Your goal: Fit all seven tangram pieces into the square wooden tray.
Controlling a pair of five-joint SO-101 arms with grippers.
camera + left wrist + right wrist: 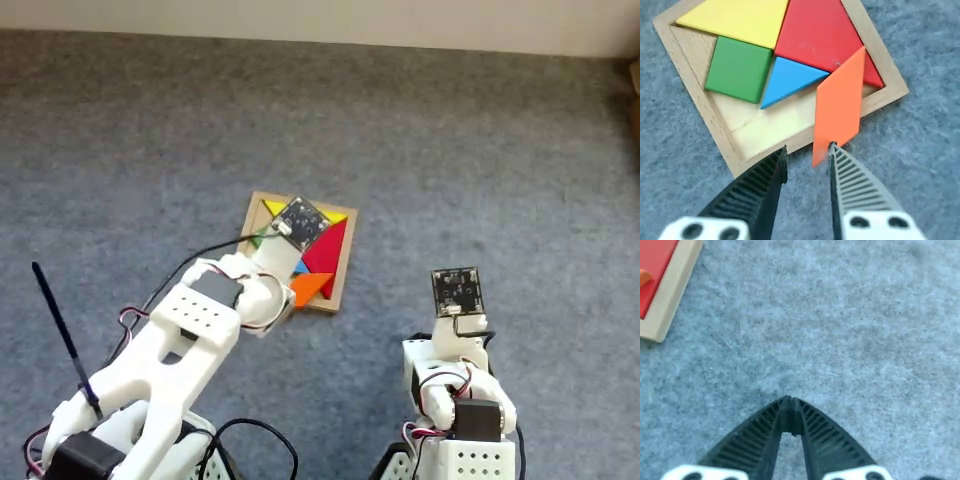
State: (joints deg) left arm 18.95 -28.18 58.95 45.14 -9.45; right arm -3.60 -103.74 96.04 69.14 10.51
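Note:
The square wooden tray (704, 109) holds a yellow triangle (742, 19), a red triangle (815, 35), a green square (738, 69) and a small blue triangle (787, 77). An orange parallelogram (839, 107) lies tilted across the red triangle and the tray's near rim, its lower corner hanging over the carpet. My left gripper (807, 149) is open just in front of that corner, which sits between the fingertips against one finger (840, 165). From above, the left arm (215, 310) stretches over the tray (336, 292) beside the orange piece (310, 288). My right gripper (790, 401) is shut over bare carpet.
Grey carpet covers the whole surface. Part of the tray floor (767, 125) near the left gripper is bare wood. A corner of the tray (667, 300) with the red piece (655, 262) lies off to one side of the right gripper. The right arm (458, 380) stands apart from the tray.

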